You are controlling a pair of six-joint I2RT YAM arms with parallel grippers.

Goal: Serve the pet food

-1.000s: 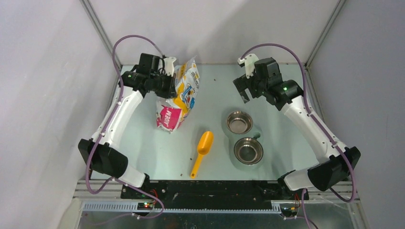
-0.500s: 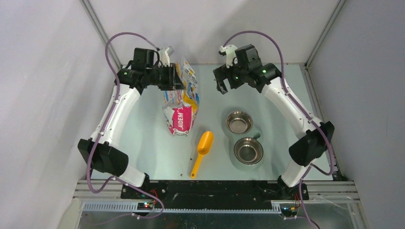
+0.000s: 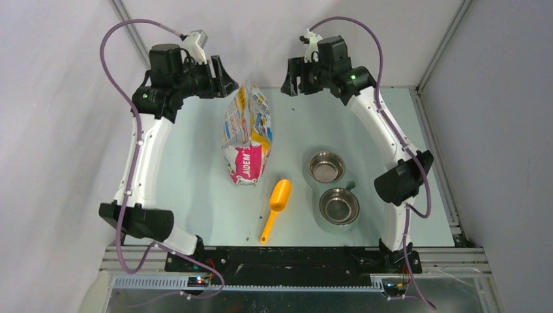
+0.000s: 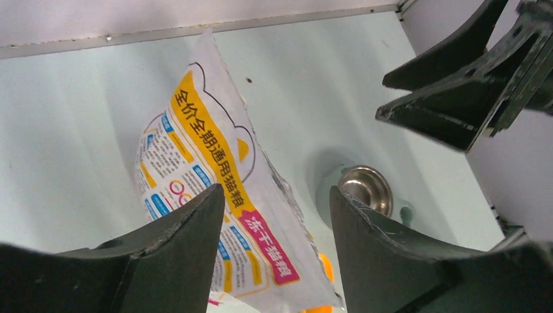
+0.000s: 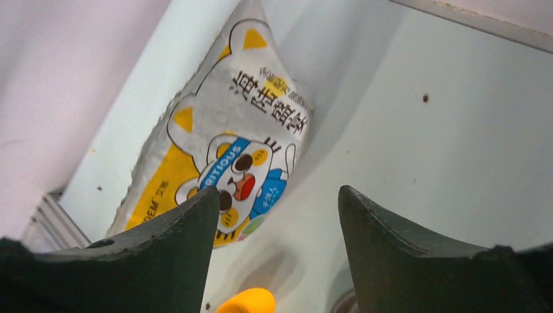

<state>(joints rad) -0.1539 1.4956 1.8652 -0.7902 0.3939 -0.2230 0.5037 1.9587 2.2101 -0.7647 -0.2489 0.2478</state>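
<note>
The printed cat-food bag (image 3: 248, 134) stands upright by itself at the back middle of the table, and nothing holds it. The pet food itself is hidden in every view. My left gripper (image 3: 225, 77) hovers open just up and left of the bag's top. In the left wrist view the bag (image 4: 215, 176) shows below and between its spread fingers (image 4: 195, 228). My right gripper (image 3: 289, 81) hangs open to the right of the bag's top, looking down on the bag (image 5: 228, 137). Both jaws are empty.
A yellow scoop (image 3: 276, 205) lies in front of the bag, handle toward the near edge. Two steel bowls (image 3: 327, 167) (image 3: 339, 206) sit in a stand to the right. Grey walls close in behind both grippers. A few dark specks (image 5: 425, 98) dot the table.
My left gripper opened, let go of the bag's top and drew back up and to the left. The right arm swung left toward the back middle. The bag now stands upright on its own.
</note>
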